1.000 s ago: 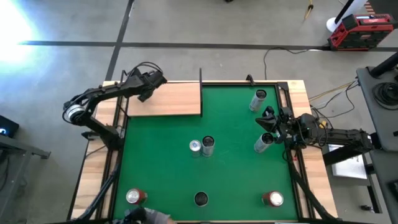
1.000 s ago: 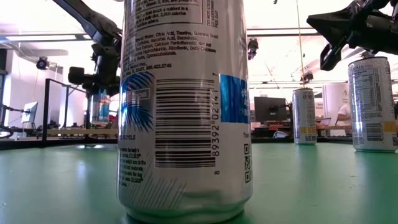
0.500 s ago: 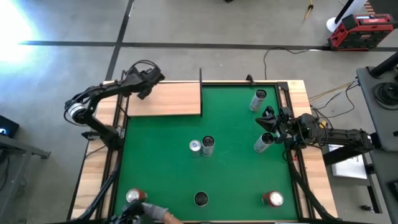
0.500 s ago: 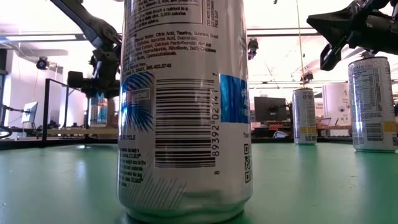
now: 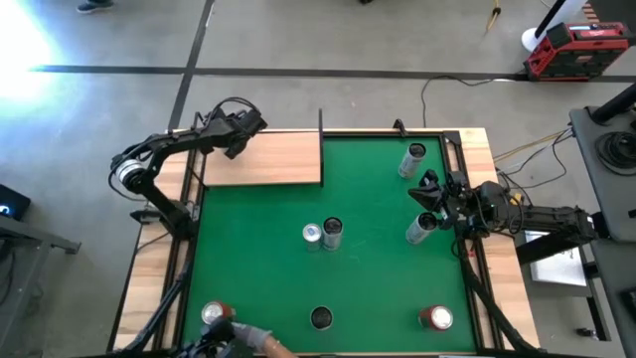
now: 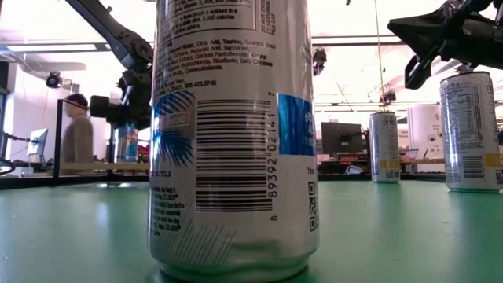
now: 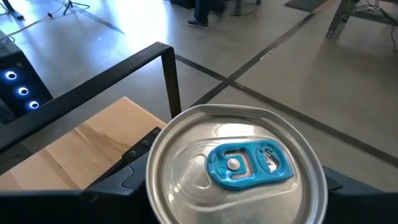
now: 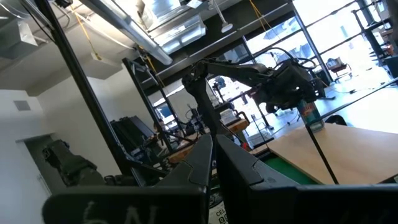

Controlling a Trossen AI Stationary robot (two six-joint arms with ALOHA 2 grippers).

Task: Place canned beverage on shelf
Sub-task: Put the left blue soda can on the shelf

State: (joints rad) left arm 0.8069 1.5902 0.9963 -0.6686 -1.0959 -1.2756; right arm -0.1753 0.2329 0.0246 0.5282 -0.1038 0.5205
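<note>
1. The left gripper is clamping a canned beverage and hanging over the far-left corner of the shelf, at about eleven o'clock on the table. Judging by this, the can is being carried in for placing.
2. The can is riding upright between the fingers, lid up, which should let it land on its flat base.
3. The lid is showing as smooth, shiny aluminium with a blue pull tab; the shelf is showing as pale, grained wood edged by thin black rods.
4. The right gripper is waiting with fingers pressed together at about three o'clock, holding nothing, just beside a standing can.
5. Other cylindrical cans are standing on the green mat, awaiting their turn.
</note>
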